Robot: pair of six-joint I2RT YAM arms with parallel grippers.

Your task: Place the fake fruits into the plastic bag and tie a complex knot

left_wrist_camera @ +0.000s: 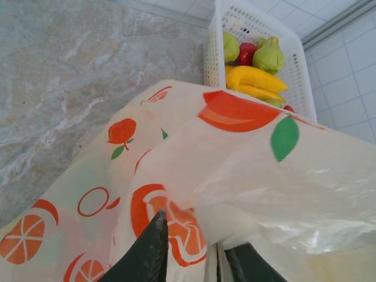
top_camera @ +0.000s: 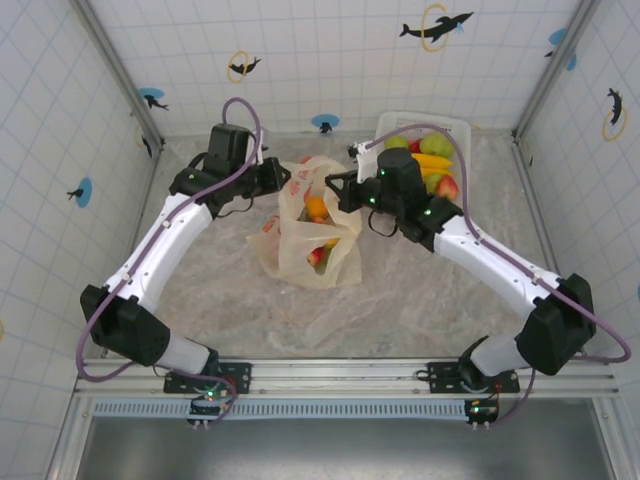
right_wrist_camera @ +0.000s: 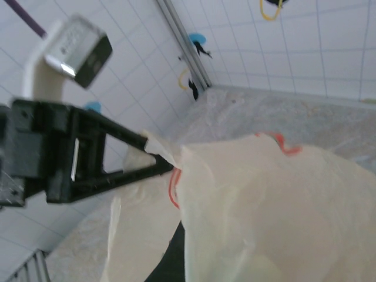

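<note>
Bag (top_camera: 300,245) sits mid-frame on the counter (top_camera: 220,290) in the top view, mouth open toward the top of the frame. Several fruits are inside it, among them an orange one (top_camera: 316,207) near the mouth and a red one (top_camera: 318,256) lower down, showing through the film. More fruits are in the white basket (top_camera: 420,117) at upper right, just beside the bag: green pears (left_wrist_camera: 268,57), a yellow banana (left_wrist_camera: 255,82) and something red (left_wrist_camera: 247,53) tucked between the pears.

Left claw (top_camera: 283,182) is at the bag's upper-left rim. In its own wrist view the two dark fingers (left_wrist_camera: 154,249) poke up from the bottom edge with a clear gap between them. Bag film runs down into that gap, so it's partway open, and I can't tell if it's pinching anything. The right wrist view catches that claw side-on at the left of the frame, with a little corner of film right at its tip.

Right claw (top_camera: 336,190) is at the bag's upper-right rim, across the mouth from the other one. It's clamped fully closed. The film bunches up right at it and spreads over the lower right of its wrist view, so it looks like it's got hold of the rim. Both arms reach in from the bottom corners of the top view
</note>
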